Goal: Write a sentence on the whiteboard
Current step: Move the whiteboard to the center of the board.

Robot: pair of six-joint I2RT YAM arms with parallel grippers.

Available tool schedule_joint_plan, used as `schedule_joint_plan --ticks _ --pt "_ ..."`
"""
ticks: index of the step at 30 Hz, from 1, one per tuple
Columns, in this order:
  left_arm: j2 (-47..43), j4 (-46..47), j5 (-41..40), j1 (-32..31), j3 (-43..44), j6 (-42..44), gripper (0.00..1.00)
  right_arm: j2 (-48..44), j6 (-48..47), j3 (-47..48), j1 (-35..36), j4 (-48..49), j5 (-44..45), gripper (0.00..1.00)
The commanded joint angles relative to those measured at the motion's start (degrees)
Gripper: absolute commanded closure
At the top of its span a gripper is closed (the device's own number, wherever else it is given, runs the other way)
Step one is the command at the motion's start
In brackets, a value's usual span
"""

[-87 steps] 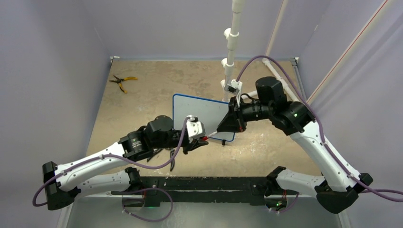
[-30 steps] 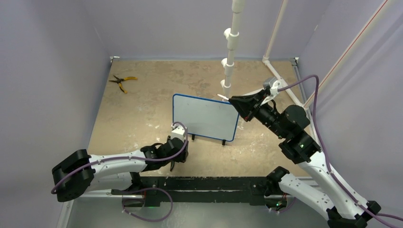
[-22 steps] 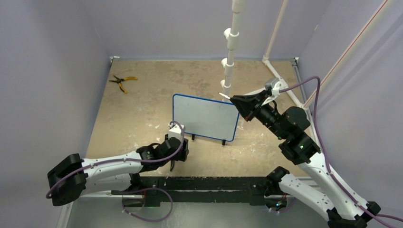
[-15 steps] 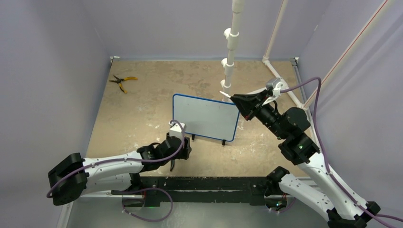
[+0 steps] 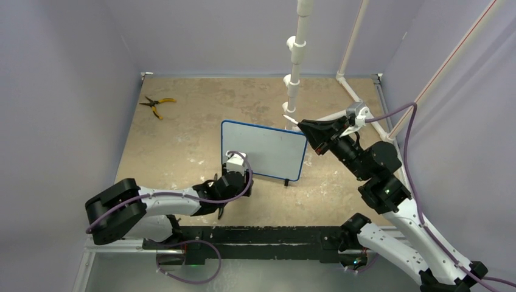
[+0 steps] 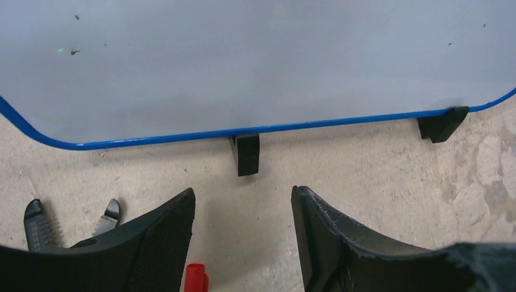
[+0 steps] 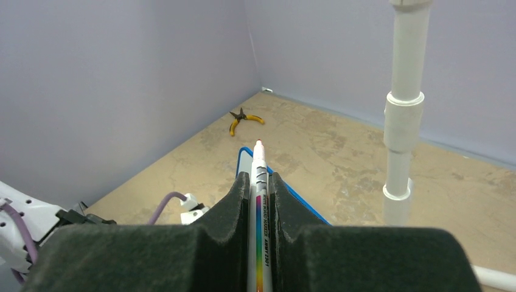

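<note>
Writing has not begun, as far as these views show: the whiteboard stands on its small black feet near the middle of the surface, and its glossy face carries no red lettering, only a few tiny specks in the left wrist view. The right jaws are pinching a marker with a rainbow stripe down its barrel, uncapped, its reddish tip poking out past the foam pads. In the top view the tip hangs just beside the board's upper right corner, and I cannot tell whether it touches. The left jaws are spread and hold nothing, low over the surface just in front of the board's lower edge, near 1 of its feet, with a small red piece, probably the marker's cap, lying under them. So the pen is in hand and ready; the whole sentence is left to write, and I judge the next need is bringing the tip onto the face.
</note>
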Motion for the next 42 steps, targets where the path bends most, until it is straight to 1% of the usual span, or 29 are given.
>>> schedule_joint_plan --ticks 1,9,13,17,26,35,42 --pt "3.56 7.60 -1.75 0.73 2.91 2.91 0.41 -1.20 0.15 -0.12 0.11 3.10 1.18 1.00" --pt "9.06 14.89 0.59 1.01 2.42 4.87 0.42 -0.71 -0.01 0.57 0.10 2.64 1.68 1.00" --pt "12.13 20.60 4.87 1.01 1.86 8.40 0.42 -1.08 0.09 0.59 0.05 2.57 1.67 1.00" --pt "15.25 23.76 8.91 0.90 2.89 10.97 0.42 -1.21 0.13 0.47 0.11 2.22 1.76 1.00" --pt "19.50 25.00 13.33 0.13 6.72 11.75 0.43 -1.53 0.09 0.23 0.11 1.84 1.98 1.00" --pt "23.74 24.25 13.20 -2.50 11.76 9.04 0.44 -2.67 0.00 -0.28 0.11 1.38 3.34 1.00" --pt "28.12 21.77 10.77 -5.37 17.40 5.96 0.44 -3.84 0.09 -0.61 0.07 0.73 4.30 1.00"
